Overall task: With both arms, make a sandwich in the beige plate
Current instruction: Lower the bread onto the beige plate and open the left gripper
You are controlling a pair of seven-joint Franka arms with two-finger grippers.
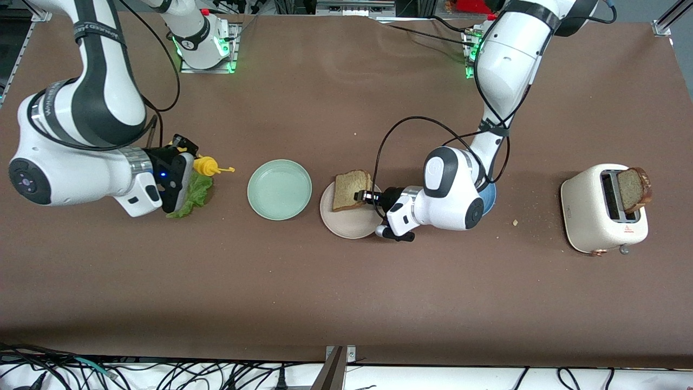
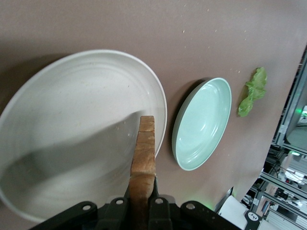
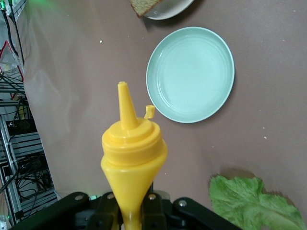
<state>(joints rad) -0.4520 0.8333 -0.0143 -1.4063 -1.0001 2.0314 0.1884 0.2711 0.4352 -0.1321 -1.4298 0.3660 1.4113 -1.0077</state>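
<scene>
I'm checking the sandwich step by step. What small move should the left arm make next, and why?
Probably lower and release. The left gripper is shut on a bread slice held on edge over the beige plate, which is bare. The right gripper is shut on a yellow bottle, over the lettuce.

My bench point(image 1: 335, 281) is evenly and brightly lit from overhead, so shadows stay soft and short. A broad grey shadow crosses the beige plate point(image 2: 72, 120) under my left pincer point(image 2: 143, 203). The front view is sharp; close objects in my wrist views blur slightly.

Bread slice point(image 1: 352, 189) over beige plate point(image 1: 346, 225); second plate point(image 1: 279, 189) beside, toward right arm's end.
</scene>
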